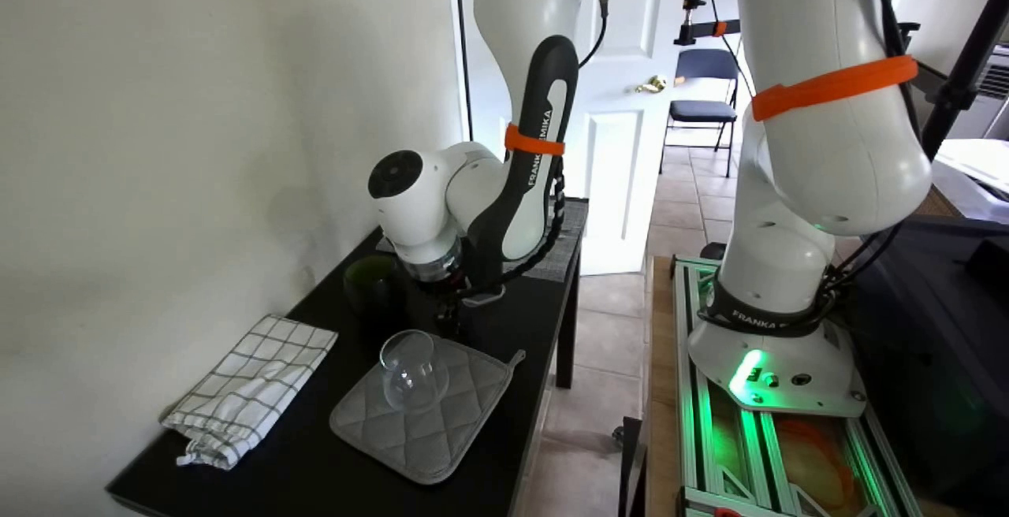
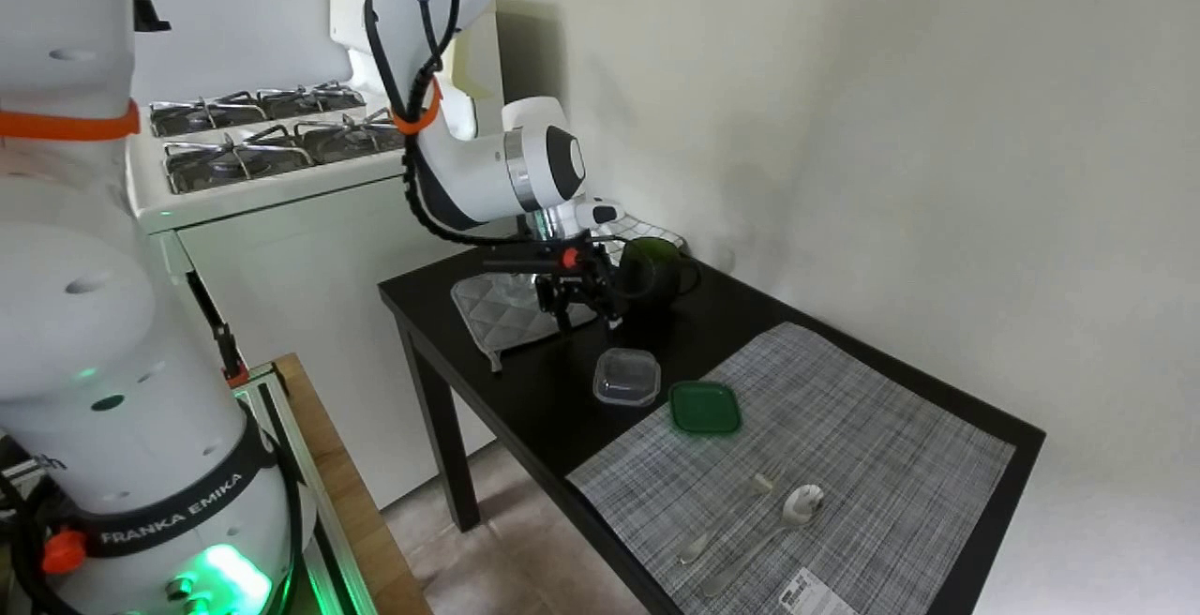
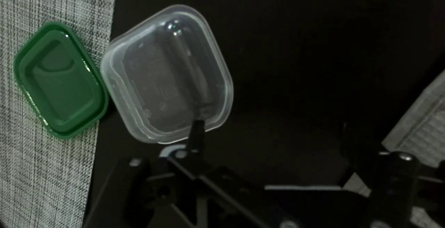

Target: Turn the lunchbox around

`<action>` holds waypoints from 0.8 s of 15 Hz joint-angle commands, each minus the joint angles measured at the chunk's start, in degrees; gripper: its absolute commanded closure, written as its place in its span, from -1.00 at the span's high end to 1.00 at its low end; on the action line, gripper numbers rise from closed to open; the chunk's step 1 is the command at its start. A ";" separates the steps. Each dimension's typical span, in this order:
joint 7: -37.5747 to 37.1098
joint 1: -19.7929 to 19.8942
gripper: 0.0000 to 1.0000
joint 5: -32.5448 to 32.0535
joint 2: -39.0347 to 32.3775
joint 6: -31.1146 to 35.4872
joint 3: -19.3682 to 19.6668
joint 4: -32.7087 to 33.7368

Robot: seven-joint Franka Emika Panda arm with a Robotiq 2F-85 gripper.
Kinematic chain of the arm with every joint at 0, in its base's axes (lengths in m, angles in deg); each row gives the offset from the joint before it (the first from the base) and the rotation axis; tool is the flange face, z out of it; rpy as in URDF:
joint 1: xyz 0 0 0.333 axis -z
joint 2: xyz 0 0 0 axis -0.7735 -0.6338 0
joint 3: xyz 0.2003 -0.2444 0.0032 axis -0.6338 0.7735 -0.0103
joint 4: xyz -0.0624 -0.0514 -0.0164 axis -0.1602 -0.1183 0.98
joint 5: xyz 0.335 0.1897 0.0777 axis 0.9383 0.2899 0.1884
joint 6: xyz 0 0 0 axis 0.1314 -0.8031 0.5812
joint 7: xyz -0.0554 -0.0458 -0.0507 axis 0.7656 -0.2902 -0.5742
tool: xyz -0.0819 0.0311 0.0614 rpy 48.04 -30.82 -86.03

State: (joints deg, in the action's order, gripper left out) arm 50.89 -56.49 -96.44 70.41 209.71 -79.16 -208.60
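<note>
In an exterior view, a gray quilted pad point(image 2: 502, 315) is lying toward the left end of the black bench point(image 2: 544, 399). To its right, the end effector point(image 2: 589, 320) is hanging over the bench, its two fingers point(image 3: 197, 134) standing well apart in the wrist view. The clear lunchbox point(image 2: 626, 378) is sitting directly on the bench; one finger is overlapping its rim in the wrist view, and whether they are touching cannot be told. A dark green mug point(image 2: 649, 270) is standing beyond the lunchbox. The green lid point(image 2: 705, 407) is lying just beside the lunchbox, on the edge of a gray woven placemat point(image 2: 872, 427). Farther right, a fork point(image 2: 727, 517) and a spoon point(image 2: 797, 513) are lying side by side on the placemat.
</note>
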 commanded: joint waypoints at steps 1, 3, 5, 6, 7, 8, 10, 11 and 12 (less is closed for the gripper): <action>2.28 -1.28 0.82 3.30 -2.47 0.20 0.81 0.96; 3.06 -1.55 0.82 4.56 -2.99 -0.25 0.93 1.15; 4.01 -1.76 0.78 5.70 -3.23 -0.41 1.12 1.39; 4.50 -1.99 0.78 6.15 -3.35 -0.62 1.32 1.53; 5.07 -2.15 0.65 6.62 -3.45 -0.84 1.41 1.60; 5.44 -2.38 0.58 7.04 -3.54 -1.02 1.54 1.70; 6.26 -2.81 0.21 7.69 -3.68 -1.48 1.73 1.85; 6.74 -3.02 0.07 8.01 -3.75 -1.78 1.78 1.92; 6.95 -3.35 -0.06 8.12 -3.74 -2.28 1.91 2.02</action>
State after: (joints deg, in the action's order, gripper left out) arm 55.70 -58.04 -90.48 68.13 209.44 -78.46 -207.63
